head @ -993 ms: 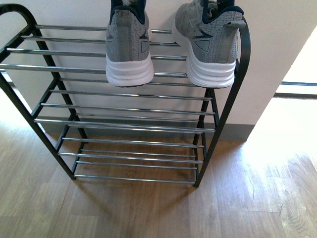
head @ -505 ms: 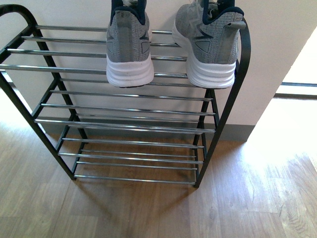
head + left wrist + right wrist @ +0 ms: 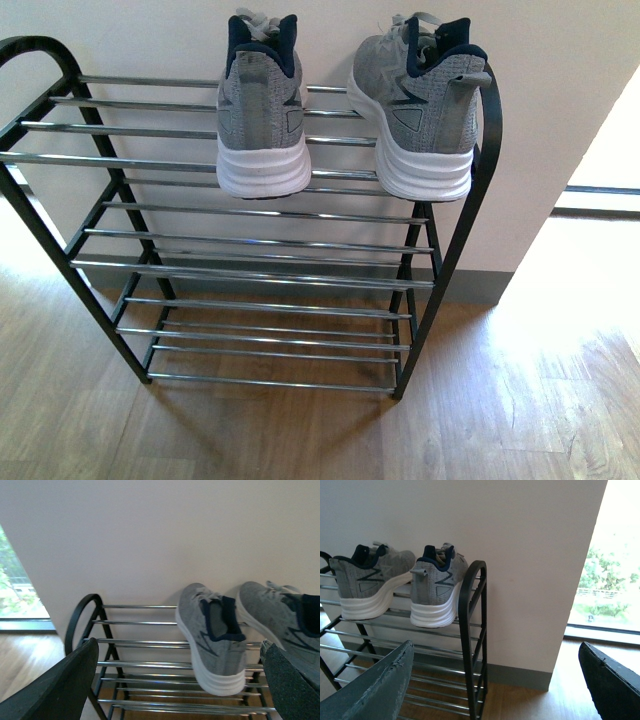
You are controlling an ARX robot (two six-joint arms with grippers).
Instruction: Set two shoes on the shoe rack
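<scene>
**Both shoes up on the rack, nothing left in hand**

We judge the task as good as finished. The two shoes sit side by side on the top tier of the shoe rack (image 3: 100, 160), toes towards the wall (image 3: 150, 40) and heels facing us. The inner shoe (image 3: 262, 110) is near the middle of the tier. The outer shoe (image 3: 420, 105) is close against the right-hand upright. Both white heels hang a little over the front rod, yet each sole seems to rest flat across the rods, so we see nothing that needs correcting. The lower tiers carry nothing.

The left end effector (image 3: 177, 650) is spread wide and grasps nothing. The shoes lie beyond its fingers (image 3: 60, 685), apart from them, with the inner shoe roughly in line with the gap. The right end effector (image 3: 496, 649) is likewise released and empty. It stands off to the rack's right side, and both shoes are clear of its fingers (image 3: 375, 685).
</scene>
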